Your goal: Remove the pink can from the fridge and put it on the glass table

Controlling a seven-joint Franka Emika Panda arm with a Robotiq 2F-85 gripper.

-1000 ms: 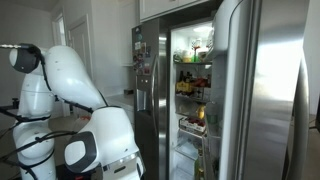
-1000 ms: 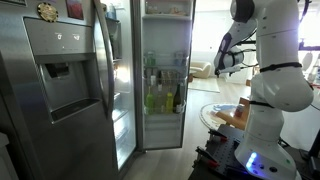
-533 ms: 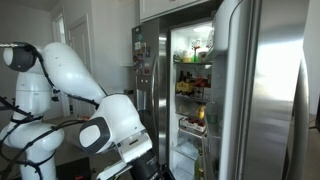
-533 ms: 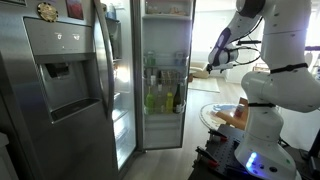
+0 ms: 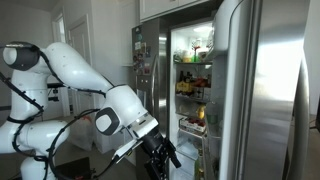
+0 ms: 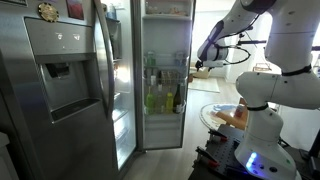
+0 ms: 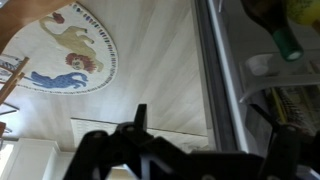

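The fridge (image 5: pixel 262 90) is stainless steel, and its open compartment shows white, lit shelves (image 5: pixel 194 80). It also shows in an exterior view, with the dispenser door (image 6: pixel 62 82) and bottles on a shelf (image 6: pixel 163 97). I cannot make out the pink can in any view. My black gripper (image 5: pixel 162 156) hangs low in front of the open compartment. In an exterior view it sits just outside the fridge opening (image 6: pixel 201 63). In the wrist view its fingers (image 7: pixel 205 118) are spread apart with nothing between them.
A round rug lies beside my base. The wrist view shows wooden floor, a round rug with a lion (image 7: pixel 68 50), and a green bottle neck (image 7: pixel 282 36) on fridge shelves at the right. Only the right fridge door stands open.
My arm has swung away from my base toward the fridge. The gripper has moved from beside my body to the front of the open compartment.
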